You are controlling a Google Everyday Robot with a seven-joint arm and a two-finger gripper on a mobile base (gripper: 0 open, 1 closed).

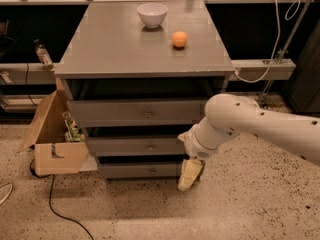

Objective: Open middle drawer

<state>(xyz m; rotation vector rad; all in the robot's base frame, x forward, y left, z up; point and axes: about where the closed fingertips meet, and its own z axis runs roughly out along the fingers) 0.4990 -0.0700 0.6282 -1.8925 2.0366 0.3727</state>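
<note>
The grey cabinet [140, 49] has three drawers. The middle drawer [132, 146] has a flat grey front with a small round brass knob [150, 146] at its centre; it looks shut or nearly so. My gripper [190, 174] hangs from the white arm [250, 124] in front of the cabinet's lower right corner, to the right of and below the knob, level with the bottom drawer [137, 170]. It touches nothing.
A white bowl [152, 14] and an orange [180, 39] sit on the cabinet top. The top drawer [135, 113] is above. An open cardboard box [52, 134] stands on the floor at the cabinet's left. A black cable [60, 209] lies on the speckled floor.
</note>
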